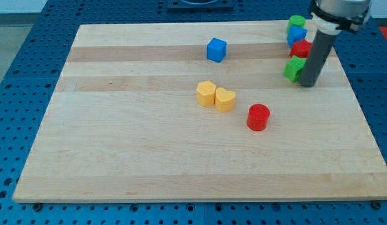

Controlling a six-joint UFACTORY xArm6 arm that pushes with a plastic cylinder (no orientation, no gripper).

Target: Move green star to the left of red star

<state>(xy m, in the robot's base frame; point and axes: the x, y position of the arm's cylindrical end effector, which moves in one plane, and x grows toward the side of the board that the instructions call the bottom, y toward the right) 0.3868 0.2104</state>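
Observation:
The green star (294, 68) sits near the board's top right, just below and slightly left of the red star (299, 49), which is partly hidden by my rod. My tip (307, 84) rests on the board right beside the green star, on its right and lower side, touching or nearly touching it. The dark rod rises from there to the view's top right corner.
A blue block (296, 35) and a green cylinder (297, 22) stand above the red star. A blue cube (216, 49) is at top centre. Two yellow blocks (206, 93) (225, 99) and a red cylinder (258, 117) lie mid-board on the wooden board (118, 137).

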